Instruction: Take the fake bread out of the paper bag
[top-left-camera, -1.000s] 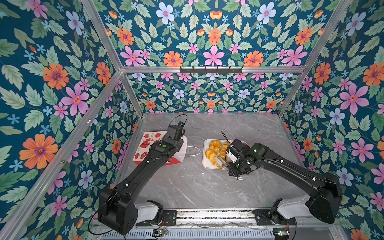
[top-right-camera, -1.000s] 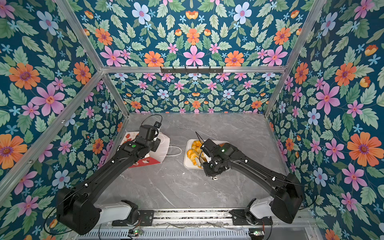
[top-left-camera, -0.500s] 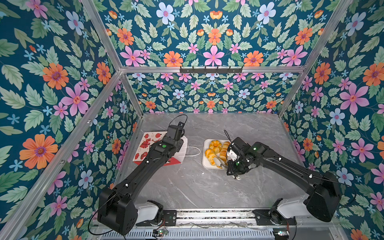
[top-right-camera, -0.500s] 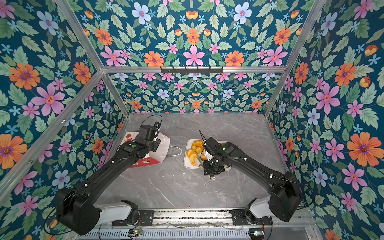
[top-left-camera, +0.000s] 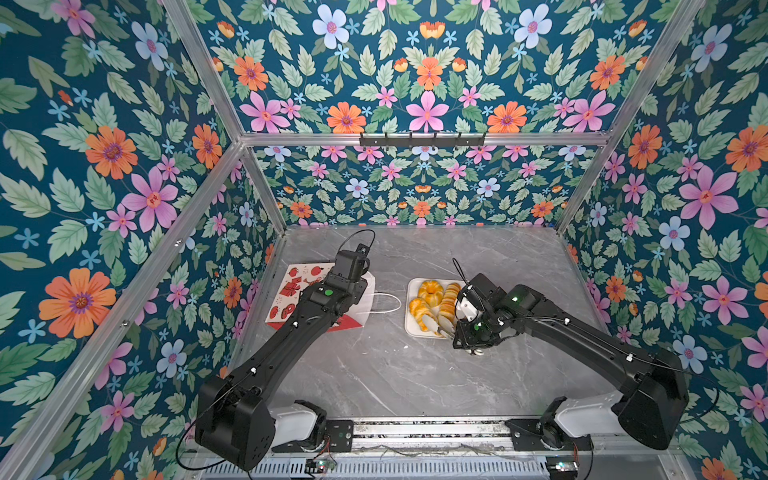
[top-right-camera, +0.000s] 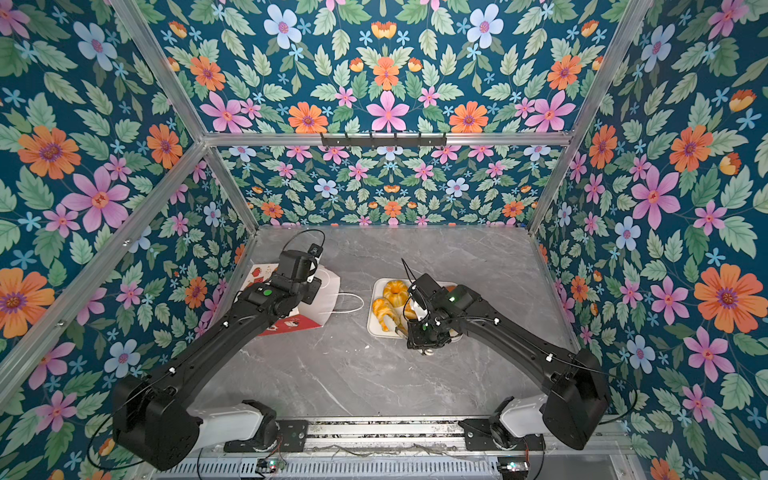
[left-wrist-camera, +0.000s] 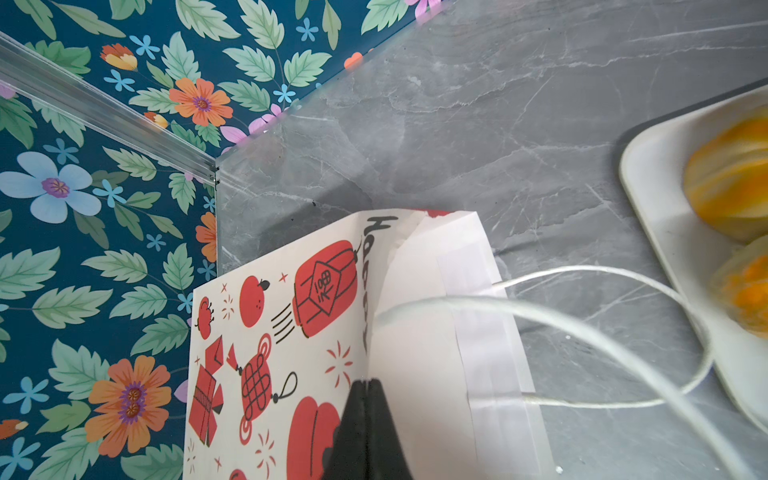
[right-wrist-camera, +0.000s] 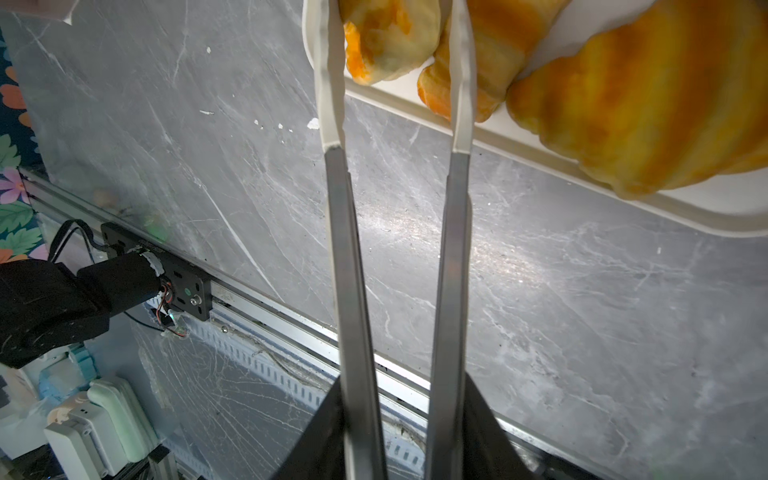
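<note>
Currently white rounded tray (top-left-camera: 411, 330) holds glossy golden toy pastries (top-left-camera: 430, 286); red-and-white paper bag (top-left-camera: 291, 291) lies flat, contents hidden. White-tipped steel tongs (right-wrist-camera: 340, 249) spread, straddling one of them.

Tray (top-left-camera: 412, 330): plain off-white. On tray, fake bread (top-left-camera: 430, 289): glossy golden yellow, orange-brown bands. Left of tray, paper bag (left-wrist-camera: 266, 324): white ground, red lantern, apple and knot prints, black lettering; lining white; cord handles (left-wrist-camera: 582, 274) white. Under tray, table (top-left-camera: 374, 374): grey marble, pale veins. Over tray edge, tongs (right-wrist-camera: 345, 257): steel grey, cream tips. Around tray, walls (top-left-camera: 104, 178): teal, green leaves, pink, orange and pale blue flowers.
</note>
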